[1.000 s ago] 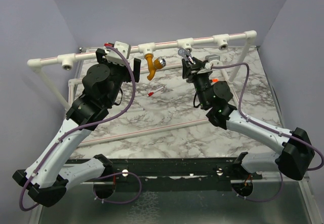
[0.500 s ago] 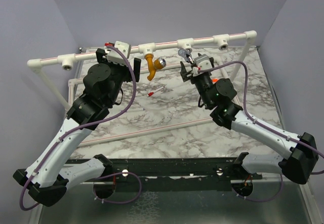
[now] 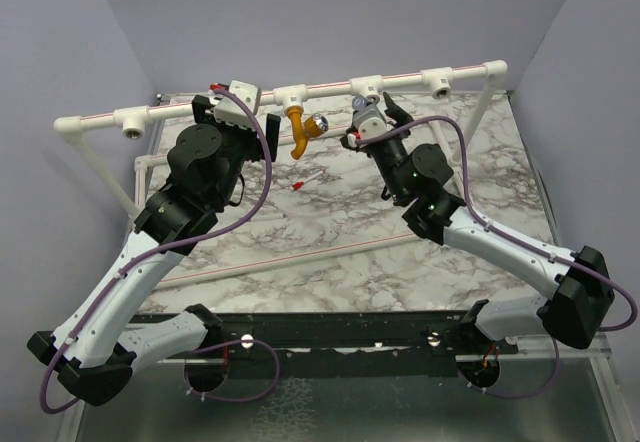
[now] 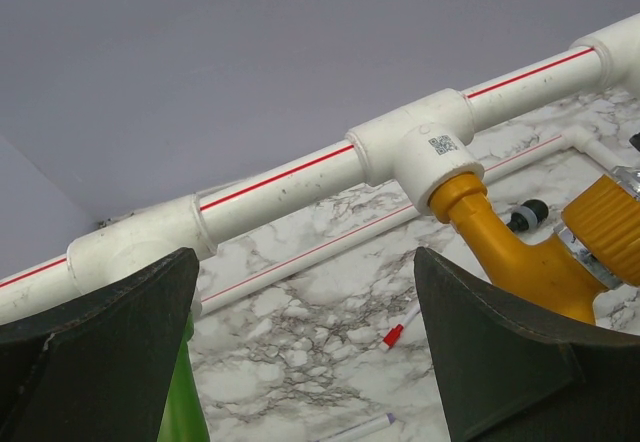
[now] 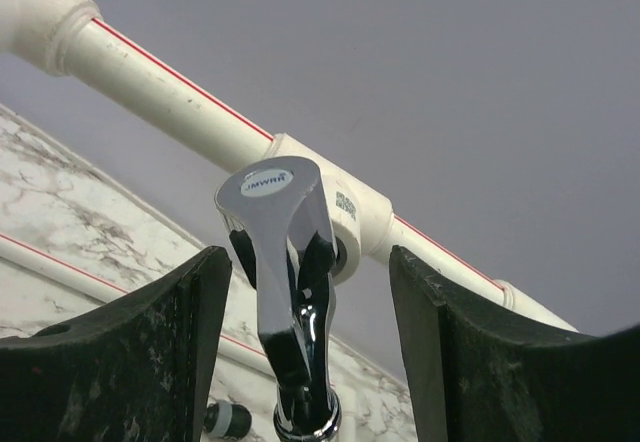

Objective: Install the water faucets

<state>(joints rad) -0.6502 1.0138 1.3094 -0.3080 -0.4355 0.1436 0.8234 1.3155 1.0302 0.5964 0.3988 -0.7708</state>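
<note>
The mustard-orange faucet [image 3: 303,129] hangs screwed into a white tee [image 3: 290,92] on the pipe rail; it also shows in the left wrist view [image 4: 520,252]. A strip of the green faucet [image 4: 186,402] shows beside my left finger, below another tee [image 4: 140,247]; its joint is hidden. My left gripper [image 3: 235,120] [image 4: 305,262] is open and empty, facing the rail. The grey metal faucet [image 3: 362,110] [image 5: 285,262] stands against the third tee [image 5: 355,217]. My right gripper [image 3: 368,124] [image 5: 308,254] is open around it, with a gap on each side.
The rail [image 3: 330,87] runs across the back on white legs, with bare tees at the far left [image 3: 130,120] and right [image 3: 437,82]. A red-tipped stick [image 3: 305,181] [image 4: 398,333] and a purple-tipped stick [image 4: 360,427] lie on the marble table [image 3: 330,252].
My right gripper stayed at the third tee with the grey faucet and turned at the wrist; its fingers now stand wider apart. The left arm barely moved.
</note>
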